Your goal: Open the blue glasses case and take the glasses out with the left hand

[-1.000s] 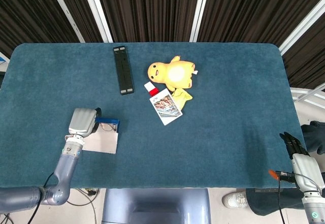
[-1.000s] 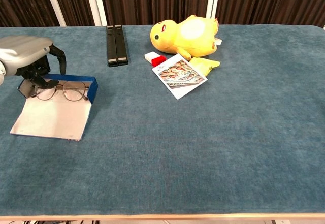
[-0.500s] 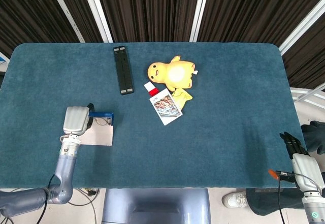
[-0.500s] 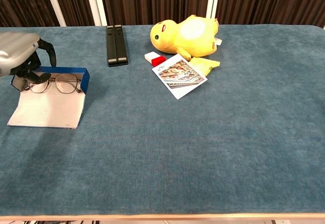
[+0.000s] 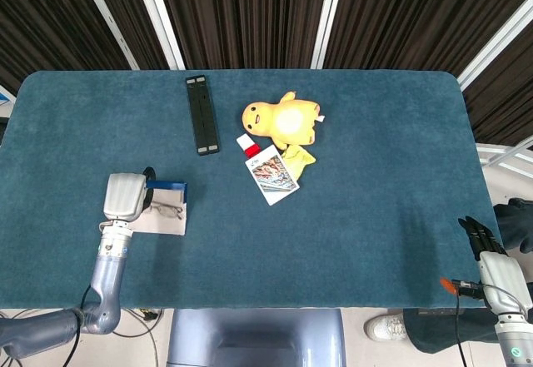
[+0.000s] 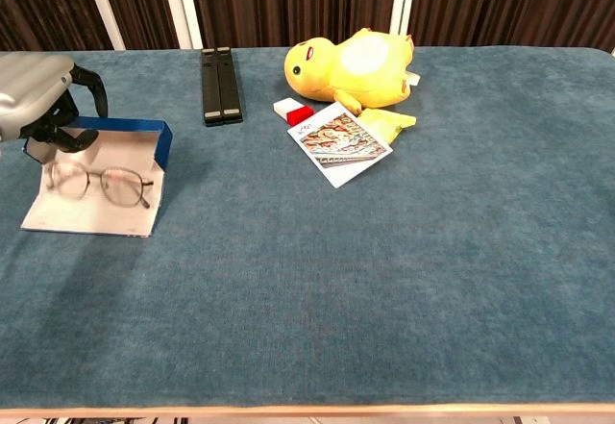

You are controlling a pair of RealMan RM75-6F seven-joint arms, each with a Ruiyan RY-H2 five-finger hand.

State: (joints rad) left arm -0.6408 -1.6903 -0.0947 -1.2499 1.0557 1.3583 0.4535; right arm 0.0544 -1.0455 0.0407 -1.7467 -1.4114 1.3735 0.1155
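Chest view: thin-rimmed glasses [image 6: 99, 183] have dropped from the left hand [image 6: 36, 97] onto the flat pale lining of the open blue glasses case [image 6: 96, 181], near-left; fingers curled, holding the case.

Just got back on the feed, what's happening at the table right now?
The blue glasses case lies open near the table's left side, with the glasses resting on its pale inner flap. The left hand grips the case's far left corner, fingers curled; the glasses are not lifted out yet. The right hand hangs off the table's right edge, idle. A yellow plush toy, a printed card and a black bar sit farther back.
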